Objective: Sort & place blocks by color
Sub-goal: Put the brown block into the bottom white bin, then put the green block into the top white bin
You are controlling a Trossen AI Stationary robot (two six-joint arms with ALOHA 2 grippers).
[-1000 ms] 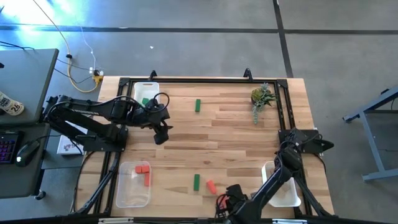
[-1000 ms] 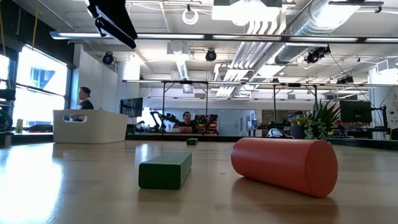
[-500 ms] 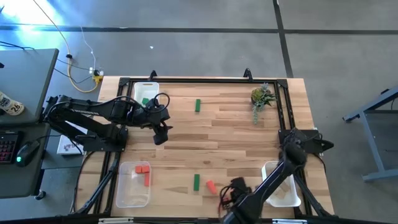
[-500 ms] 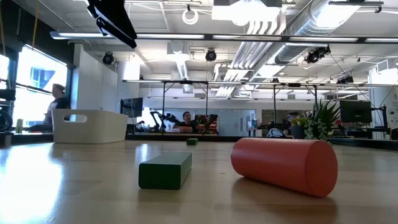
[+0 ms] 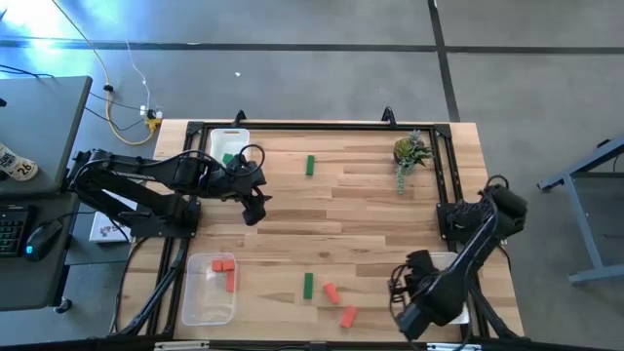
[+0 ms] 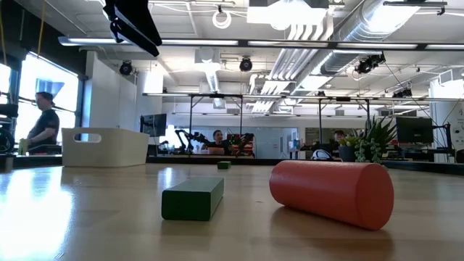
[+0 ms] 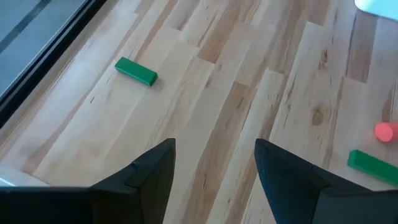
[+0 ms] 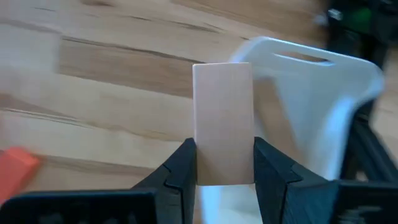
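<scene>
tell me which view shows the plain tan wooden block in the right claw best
The right wrist view: the plain tan wooden block stands clamped between the right claw, near a white tray. In the high view the arm hides it; the other views miss it.

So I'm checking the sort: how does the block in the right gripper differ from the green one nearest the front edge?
The tan block is plain wood, clamped upright in the right gripper near the white tray. The green block is painted and lies loose on the table. Both are short bars.
</scene>
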